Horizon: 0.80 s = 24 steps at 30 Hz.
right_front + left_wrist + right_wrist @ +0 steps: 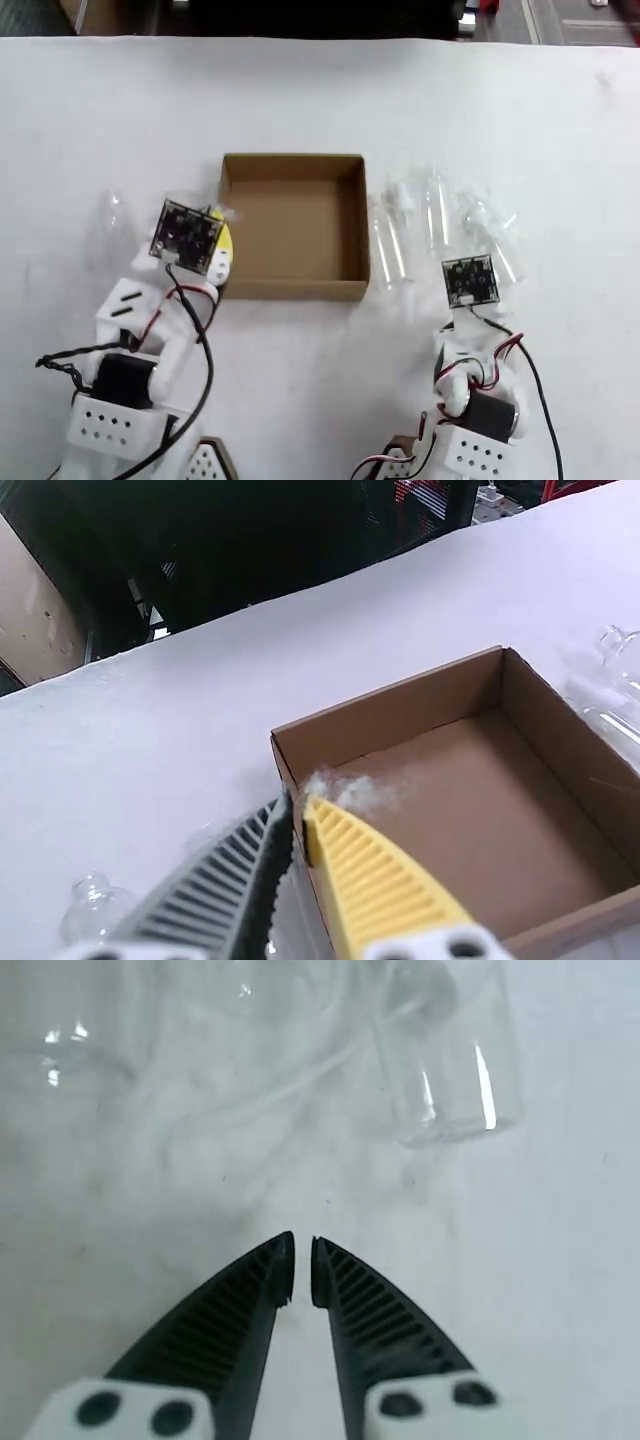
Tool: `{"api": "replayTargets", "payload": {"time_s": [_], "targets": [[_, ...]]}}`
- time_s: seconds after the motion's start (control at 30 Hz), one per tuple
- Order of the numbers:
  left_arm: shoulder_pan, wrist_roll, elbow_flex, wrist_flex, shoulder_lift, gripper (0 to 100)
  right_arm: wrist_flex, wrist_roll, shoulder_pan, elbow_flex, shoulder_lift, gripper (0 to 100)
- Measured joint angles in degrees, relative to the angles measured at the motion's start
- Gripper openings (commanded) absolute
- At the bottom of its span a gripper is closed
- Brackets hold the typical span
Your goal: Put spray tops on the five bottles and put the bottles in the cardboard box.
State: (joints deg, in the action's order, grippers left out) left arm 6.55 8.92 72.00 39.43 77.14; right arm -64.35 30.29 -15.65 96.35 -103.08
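Gripping clear bottles (pixel 388 252) right of the cardboard box (pixel 293 290): likely light, slick; hold mid-body.
Empty right jaws almost shut; left jaws pinch a pale clear piece (pixel 340 790) at the box's wall.

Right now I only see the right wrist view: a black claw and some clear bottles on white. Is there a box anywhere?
Observer: Yes. An open cardboard box sits mid-table, just left of those bottles, with no bottle in it.
Visitor: Where is the other arm?
Observer: The left claw is at the middle of the box's left wall; one finger is yellow, the other grey.
Visitor: Any bottles over there?
Observer: Two clear bottles are on the table, left of the box.
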Motion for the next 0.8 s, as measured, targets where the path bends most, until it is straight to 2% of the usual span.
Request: {"api": "replayTargets", "payload": {"time_s": [0.1,0.27,0.4,0.5,0.67,0.8], "targets": [[0.0,0.0,0.0,0.0,0.0,2,0.0,1.8,0.0,0.0,0.0,3.4],[0.0,0.0,0.2,-0.9,0.0,2,2.1,2.0,-5.8,0.0,0.0,19.0],[0.0,0.0,2.5,-3.5,0.0,3,3.6,-5.0,-11.8,0.0,0.0,27.6],[0.0,0.0,2.8,-4.4,0.0,3,3.9,-11.3,-13.7,0.0,0.0,23.5],[0.0,0.0,2.8,-4.5,0.0,3,3.9,-13.4,-13.9,0.0,0.0,1.2],[0.0,0.0,2.8,-4.5,0.0,3,4.3,-9.4,-13.8,0.0,0.0,4.9]]}}
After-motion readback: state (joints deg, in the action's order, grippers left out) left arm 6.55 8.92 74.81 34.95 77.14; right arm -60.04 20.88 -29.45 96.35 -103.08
